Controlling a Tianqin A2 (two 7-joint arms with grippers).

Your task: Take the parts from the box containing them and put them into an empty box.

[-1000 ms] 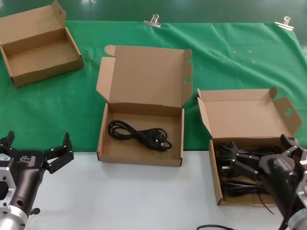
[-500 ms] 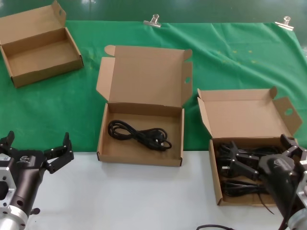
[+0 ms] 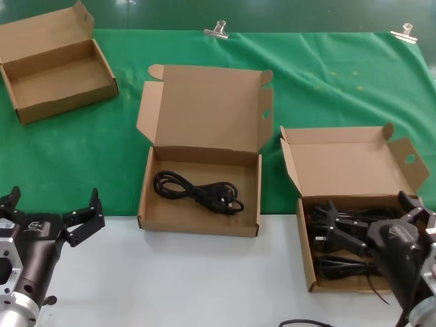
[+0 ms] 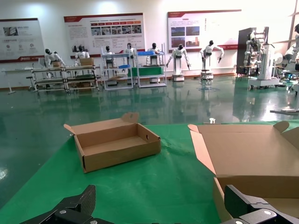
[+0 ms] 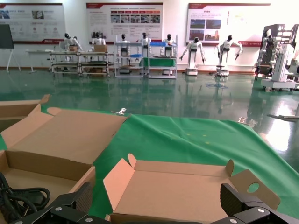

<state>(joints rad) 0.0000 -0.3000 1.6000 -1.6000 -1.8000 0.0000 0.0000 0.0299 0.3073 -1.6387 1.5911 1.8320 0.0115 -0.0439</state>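
The box containing the parts (image 3: 304, 225) sits at the right, its wing-flapped lid (image 5: 187, 186) up, with several black cords (image 3: 340, 262) inside. My right gripper (image 3: 368, 206) hovers open just over those cords, holding nothing. The larger box (image 3: 153, 204) with a tall eared lid (image 4: 252, 149) stands in the middle. One coiled black cord (image 3: 197, 191) lies in it, and shows in the right wrist view as a cord (image 5: 16, 200). My left gripper (image 3: 54, 199) waits open at the near left, over the white table edge.
A third, shallow cardboard box (image 3: 102, 85) with a low lid sits empty at the far left on the green cloth (image 3: 327, 82); the left wrist view shows it as a shallow box (image 4: 117, 149). Two metal clips (image 3: 216, 30) hold the cloth's far edge. A white tabletop (image 3: 204, 279) lies nearest me.
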